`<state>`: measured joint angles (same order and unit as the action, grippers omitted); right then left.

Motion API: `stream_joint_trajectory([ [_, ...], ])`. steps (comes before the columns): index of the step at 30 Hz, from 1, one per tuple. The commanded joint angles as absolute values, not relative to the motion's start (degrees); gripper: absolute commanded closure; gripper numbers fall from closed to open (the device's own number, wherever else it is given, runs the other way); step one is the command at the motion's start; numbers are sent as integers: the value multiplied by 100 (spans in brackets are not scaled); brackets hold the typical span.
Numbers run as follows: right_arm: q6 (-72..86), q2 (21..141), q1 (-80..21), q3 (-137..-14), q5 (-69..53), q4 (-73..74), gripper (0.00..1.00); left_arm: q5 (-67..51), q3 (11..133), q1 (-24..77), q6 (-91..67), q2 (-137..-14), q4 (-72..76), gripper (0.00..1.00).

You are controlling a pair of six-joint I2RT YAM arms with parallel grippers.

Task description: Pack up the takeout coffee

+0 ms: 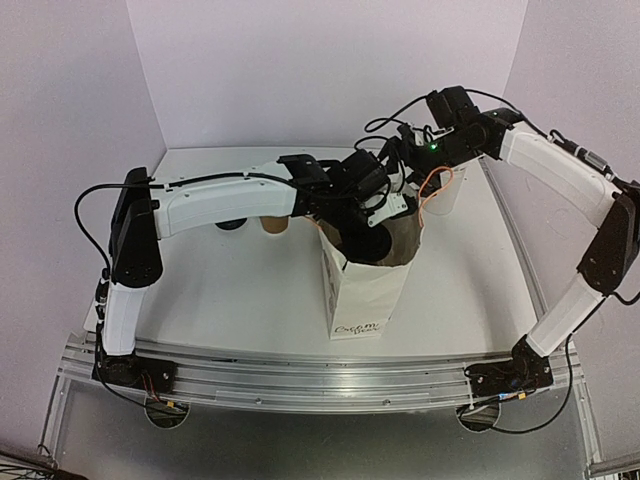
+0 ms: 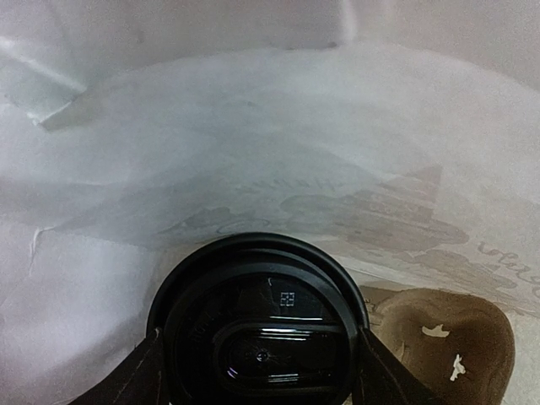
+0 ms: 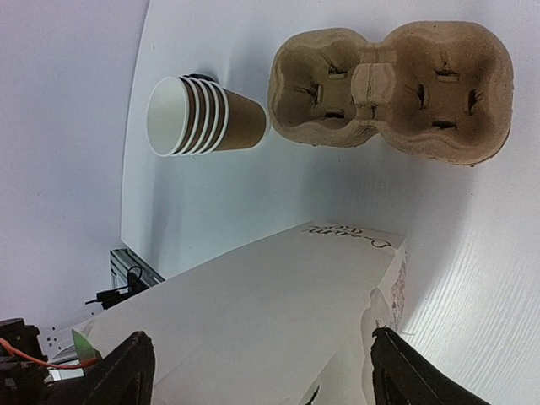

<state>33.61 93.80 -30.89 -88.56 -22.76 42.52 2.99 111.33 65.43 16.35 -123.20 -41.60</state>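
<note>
The takeout coffee (image 2: pixel 261 321) shows its round black lid in the left wrist view; the cup below the lid is hidden. My left gripper (image 2: pixel 257 363) is shut on it, one dark finger (image 2: pixel 126 380) against each side of the lid. Cup and gripper (image 1: pixel 365 235) are down in the mouth of an upright white paper bag (image 1: pixel 365 290), whose white walls (image 2: pixel 253 126) fill the view. My right gripper (image 3: pixel 270 371) stands open behind the bag's top, its fingers wide on either side of the bag (image 3: pixel 253 312). Whether they touch the paper I cannot tell.
A stack of lidless brown cups (image 3: pixel 194 118) stands upright on the white table, next to a brown pulp cup carrier (image 3: pixel 396 84). A brown pulp shape (image 2: pixel 447 337) sits low inside the bag. Black lids (image 1: pixel 232 224) rest behind the left arm.
</note>
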Motion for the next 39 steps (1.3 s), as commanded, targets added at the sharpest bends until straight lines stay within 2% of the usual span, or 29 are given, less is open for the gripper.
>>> stream_joint_trajectory([
  [1,3242,9053,-3129,-8895,-2505,4156,16,85,11002,6442,1376,-12618,-4800,34],
  [7,3267,9053,-3107,-8997,-2508,4162,15,-197,10772,6414,1467,-12156,-4323,19],
  [21,3690,9057,-2707,-9394,-2549,4165,15,-339,11094,6411,1598,-11875,-4060,1],
  [39,3735,9009,-2709,-9434,-2532,4162,16,-309,11329,6357,1669,-11602,-4160,0],
])
